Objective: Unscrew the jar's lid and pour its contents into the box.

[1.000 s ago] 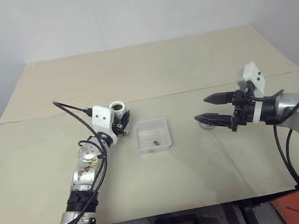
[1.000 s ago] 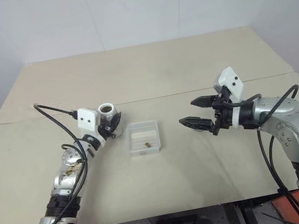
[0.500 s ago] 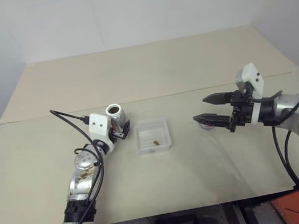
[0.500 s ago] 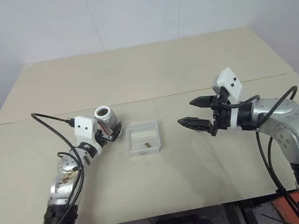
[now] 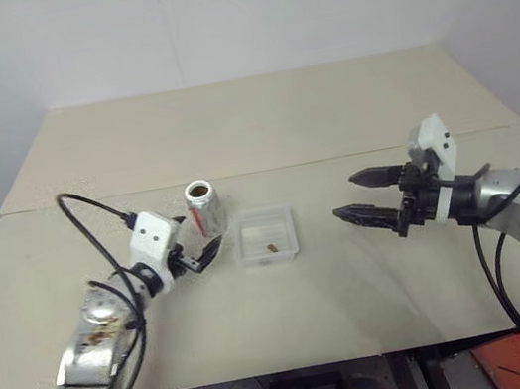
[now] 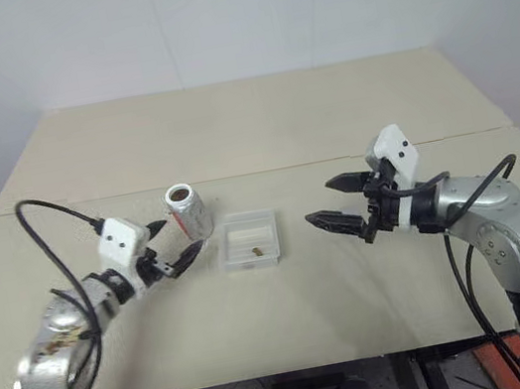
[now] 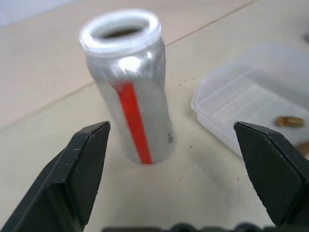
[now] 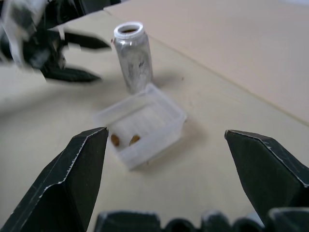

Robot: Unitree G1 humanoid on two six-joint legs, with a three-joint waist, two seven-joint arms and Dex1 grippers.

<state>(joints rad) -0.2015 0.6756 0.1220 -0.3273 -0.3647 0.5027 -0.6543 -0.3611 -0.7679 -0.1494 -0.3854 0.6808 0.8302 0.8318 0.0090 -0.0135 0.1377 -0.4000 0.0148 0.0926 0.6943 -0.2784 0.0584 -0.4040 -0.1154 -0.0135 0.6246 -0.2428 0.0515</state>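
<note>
The jar point(image 5: 204, 207), a silver cylinder with a red stripe down its side and a white rim at the open mouth, stands upright and uncapped on the beige table point(image 5: 258, 124), just left of the box point(image 5: 265, 236). The two are close but apart, a narrow strip of tabletop showing between them. Inside the clear, shallow box lie the contents point(image 5: 272, 247), a couple of small brown bits resting on its floor toward the near side.

The left gripper point(image 5: 200, 254) hangs just in front of and slightly left of the jar, its two black fingers spread as wide as they go and pointing toward it. Nothing is held: in the left wrist view the jar point(image 7: 129, 87) stands free in the gap ahead of the fingertips point(image 7: 91, 145), with bare table on either side and no contact with either finger. The corner of the box point(image 7: 251, 106) shows to the right of the jar.

The right gripper point(image 5: 353, 195) hovers above the table well to the right of the box, aimed left toward it, its fingers likewise fully spread and empty. From the right wrist view, the box point(image 8: 140, 123) sits squarely between the open fingertips but well ahead of them, with the jar point(image 8: 133, 57) standing behind it and the left gripper point(image 8: 82, 58) beyond.
</note>
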